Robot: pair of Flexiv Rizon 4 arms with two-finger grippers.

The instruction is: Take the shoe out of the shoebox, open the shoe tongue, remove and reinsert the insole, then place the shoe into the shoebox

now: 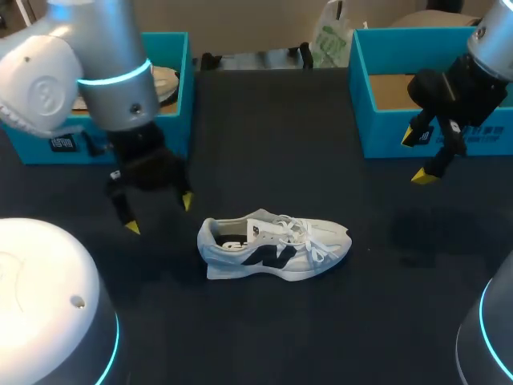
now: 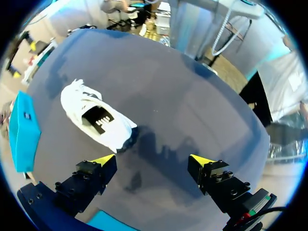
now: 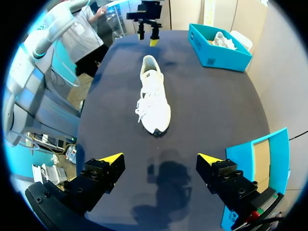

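Observation:
A white sneaker (image 1: 272,245) with a dark side mark and loose laces lies on its sole in the middle of the dark table, toe to the right. My left gripper (image 1: 158,213) hangs open just left of its heel, nothing between the fingers. In the left wrist view the sneaker (image 2: 98,122) lies ahead of the open gripper (image 2: 151,161), its dark insole showing. My right gripper (image 1: 421,156) is open in front of the right teal shoebox (image 1: 417,120). From the right wrist the sneaker (image 3: 154,98) lies well ahead of that gripper (image 3: 160,158).
A second teal box (image 1: 172,120) at the back left holds another white shoe (image 3: 224,41). A white bag with green print (image 1: 330,38) stands at the back edge between the boxes. Bare table lies around the sneaker.

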